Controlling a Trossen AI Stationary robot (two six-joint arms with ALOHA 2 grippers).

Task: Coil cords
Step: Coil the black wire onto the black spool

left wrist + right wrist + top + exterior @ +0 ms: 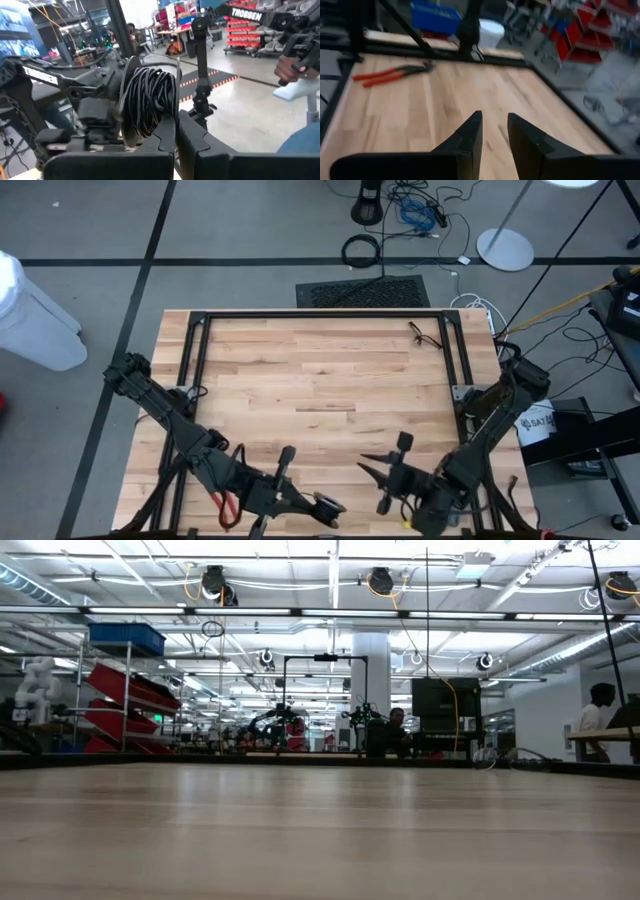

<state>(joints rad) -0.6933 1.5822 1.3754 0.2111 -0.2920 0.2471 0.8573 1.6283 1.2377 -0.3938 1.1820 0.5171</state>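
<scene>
Left gripper is clenching the coiled cords above the table's near edge.

The right gripper, jaws slightly parted and empty, is hovering beside it; judged best: keeping the bundle pinched tight so loops are not springing loose.

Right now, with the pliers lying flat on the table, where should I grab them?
Grip the pliers at the narrow neck where the red handles meet the dark head, coming straight down from above. They lie flat on the table, and the handles splay apart toward their ends.
</scene>
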